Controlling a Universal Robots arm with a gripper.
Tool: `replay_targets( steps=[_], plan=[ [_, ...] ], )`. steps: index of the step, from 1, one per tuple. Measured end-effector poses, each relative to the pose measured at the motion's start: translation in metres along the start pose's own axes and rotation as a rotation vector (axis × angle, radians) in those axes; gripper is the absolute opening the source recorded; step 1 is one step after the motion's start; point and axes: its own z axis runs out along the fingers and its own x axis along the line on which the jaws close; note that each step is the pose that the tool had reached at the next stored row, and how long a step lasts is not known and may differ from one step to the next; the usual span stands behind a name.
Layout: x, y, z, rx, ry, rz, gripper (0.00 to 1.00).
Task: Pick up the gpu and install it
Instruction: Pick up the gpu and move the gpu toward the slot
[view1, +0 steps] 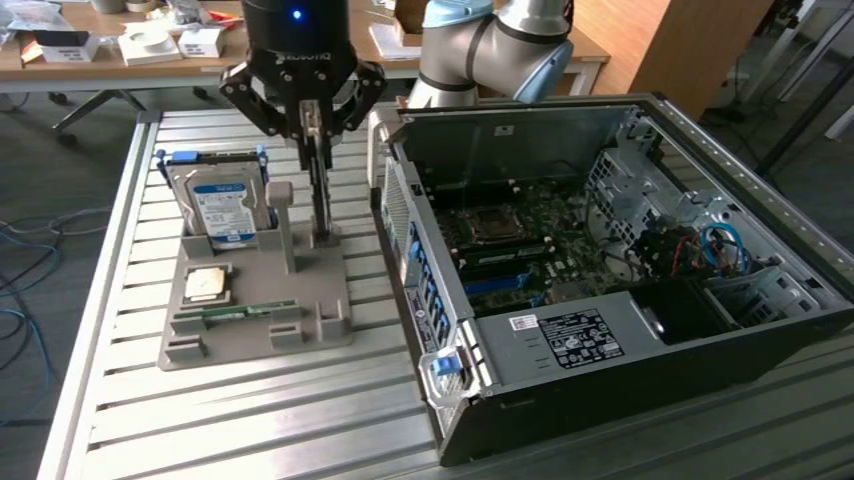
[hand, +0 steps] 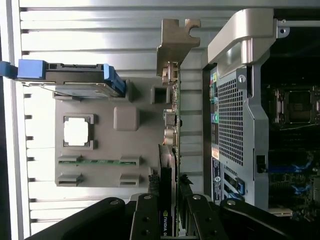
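Note:
The gpu (view1: 319, 195) is a thin dark card standing on edge over the grey holder tray (view1: 254, 335). My gripper (view1: 314, 128) comes down on it from above, shut on the card's upper edge with a finger on each side. The card's lower edge is level with the tray's upright slot posts, and I cannot tell if it still sits in them. In the wrist view the gpu (hand: 171, 125) runs edge-on away from the gripper (hand: 169, 192), and its pale metal bracket (hand: 176, 37) is at the far end. The open computer case (view1: 627, 330) lies on the exterior view's right.
The tray also holds a silver hard drive with a blue label (view1: 220, 205), a CPU (view1: 207, 283) and a green RAM stick (view1: 247, 312). Inside the case the motherboard (view1: 527, 245) faces up. Everything rests on a slatted metal table (view1: 267, 420), with a cluttered desk (view1: 120, 45) behind.

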Motion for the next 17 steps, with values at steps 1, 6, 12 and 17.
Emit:
replay_targets(
  steps=[1,6,12,17],
  plan=[
    [0.0,0.0001,-0.0027,-0.0001,-0.0001,0.0,0.26],
    [0.0,0.0008,-0.017,-0.0001,-0.0001,0.0,0.26],
    [-0.001,0.0015,-0.0324,-0.0001,-0.0001,0.0,0.26],
    [-0.001,0.0017,-0.0373,-0.0001,-0.0001,0.0,0.26]
  ],
)
